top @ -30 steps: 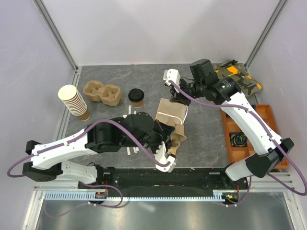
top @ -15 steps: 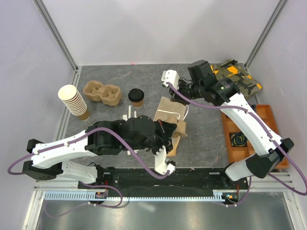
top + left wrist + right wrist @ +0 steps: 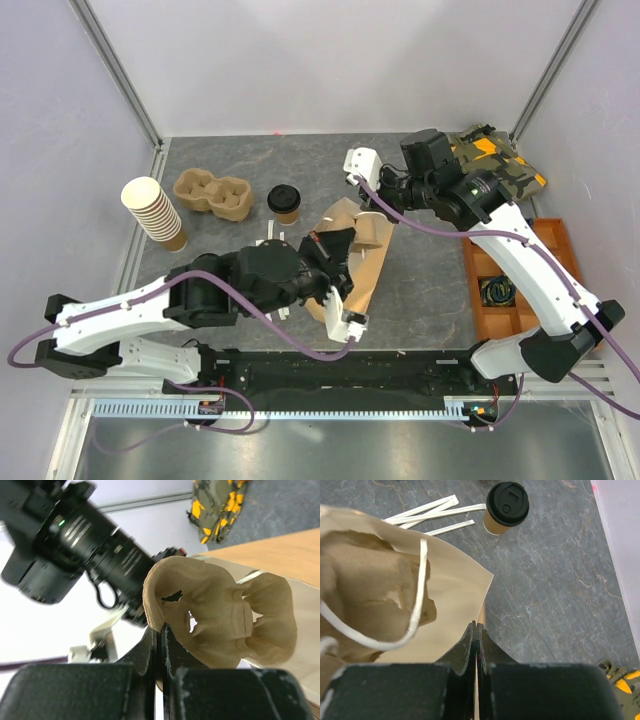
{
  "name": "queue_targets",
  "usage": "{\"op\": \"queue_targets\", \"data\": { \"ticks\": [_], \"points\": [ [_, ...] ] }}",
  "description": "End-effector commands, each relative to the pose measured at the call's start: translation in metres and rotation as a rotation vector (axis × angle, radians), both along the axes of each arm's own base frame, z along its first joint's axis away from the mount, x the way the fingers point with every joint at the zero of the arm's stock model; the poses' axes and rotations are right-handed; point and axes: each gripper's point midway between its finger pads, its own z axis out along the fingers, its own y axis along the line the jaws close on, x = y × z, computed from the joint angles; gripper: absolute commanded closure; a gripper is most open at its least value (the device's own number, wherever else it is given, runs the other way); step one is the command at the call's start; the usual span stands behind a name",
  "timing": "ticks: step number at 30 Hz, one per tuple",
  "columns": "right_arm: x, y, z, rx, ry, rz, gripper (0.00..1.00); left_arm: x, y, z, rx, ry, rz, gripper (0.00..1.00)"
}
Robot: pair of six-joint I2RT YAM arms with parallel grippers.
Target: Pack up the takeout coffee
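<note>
Lifting the tan moulded-pulp carrier [image 3: 215, 610], your clamped left claw [image 3: 161, 630] now tips the brown paper bag [image 3: 445, 595] your right claw [image 3: 476, 630] pinches; black-lidded kraft cup [image 3: 506, 507] unpacked.

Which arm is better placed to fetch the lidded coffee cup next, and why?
Probably left. The coffee cup stands left of the paper bag, on that arm's side, while the right gripper pinches the bag's edge. The left gripper must first release the cup carrier.
</note>
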Motion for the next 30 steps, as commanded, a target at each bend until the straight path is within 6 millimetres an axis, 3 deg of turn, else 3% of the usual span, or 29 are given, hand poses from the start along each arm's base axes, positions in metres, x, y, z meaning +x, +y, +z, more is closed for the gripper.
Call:
{"op": "queue_targets", "data": {
  "ticks": [1,8,15,20,22,25,30],
  "points": [
    [0.008,0.0,0.014,0.04,-0.05,-0.05,1.0,0.001,0.031,0.052,-0.191,-0.037,0.042,0.98],
    [0.025,-0.006,0.018,0.06,-0.062,-0.146,1.0,-0.009,0.056,0.055,-0.28,0.062,0.029,0.98],
    [0.038,0.001,0.03,0.132,-0.018,-0.225,1.0,-0.013,0.056,0.018,-0.216,0.11,0.015,0.98],
    [0.034,0.003,0.031,0.158,-0.022,-0.208,1.0,-0.021,0.05,-0.006,-0.18,0.135,-0.034,0.98],
    [0.033,0.001,0.038,0.18,-0.064,-0.201,1.0,-0.017,0.048,-0.003,-0.219,0.146,-0.006,0.98],
    [0.036,-0.002,0.03,0.157,-0.06,-0.225,1.0,-0.011,0.044,0.016,-0.317,0.145,0.026,0.98],
    [0.039,-0.003,0.031,0.166,-0.072,-0.241,1.0,-0.029,0.034,0.029,-0.351,0.128,-0.108,0.98]
  ]
}}
